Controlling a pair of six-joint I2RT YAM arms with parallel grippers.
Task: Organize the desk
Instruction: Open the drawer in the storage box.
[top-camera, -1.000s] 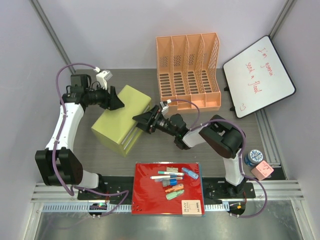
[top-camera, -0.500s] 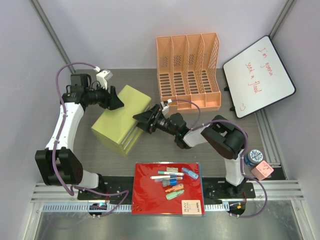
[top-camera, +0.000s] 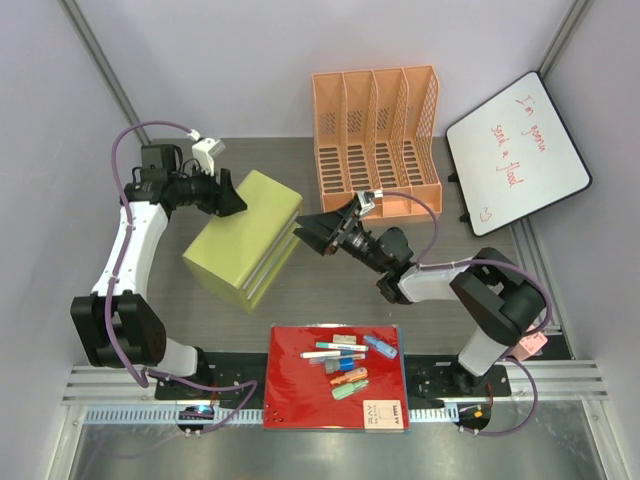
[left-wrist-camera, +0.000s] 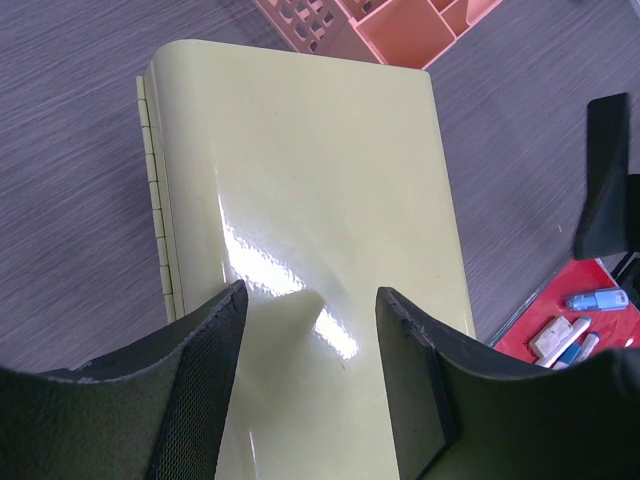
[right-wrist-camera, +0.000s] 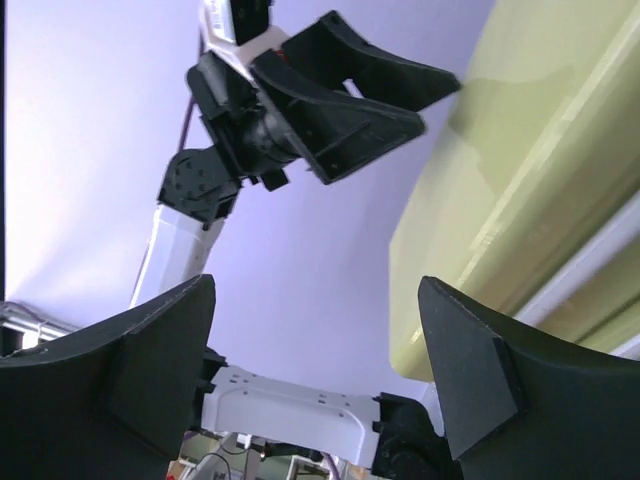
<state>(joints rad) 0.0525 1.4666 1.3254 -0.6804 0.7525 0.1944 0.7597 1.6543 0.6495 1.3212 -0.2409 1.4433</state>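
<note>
The desk (top-camera: 320, 290) is a dark grey wood-grain top. On its left half a lime-green drawer cabinet (top-camera: 243, 238) stands askew. My left gripper (top-camera: 226, 196) is at the cabinet's back left edge. In the left wrist view it (left-wrist-camera: 310, 300) is open over the glossy cabinet top (left-wrist-camera: 300, 150), with nothing between the fingers (left-wrist-camera: 200, 380). My right gripper (top-camera: 314, 229) hangs by the cabinet's right corner, pointing left. The right wrist view shows it (right-wrist-camera: 315, 285) wide open and empty, the cabinet (right-wrist-camera: 530, 150) just off its right finger.
An orange mesh file rack (top-camera: 377, 140) stands at the back, close behind the right gripper. A whiteboard (top-camera: 518, 150) leans at the right. A red tray (top-camera: 290, 395) with pens and small items lies at the near edge. A pink object (top-camera: 531, 344) sits by the right arm's base.
The right arm has swung its elbow out to the right, and its gripper has drawn back right and slightly away from the cabinet's front. The left arm has not moved.
</note>
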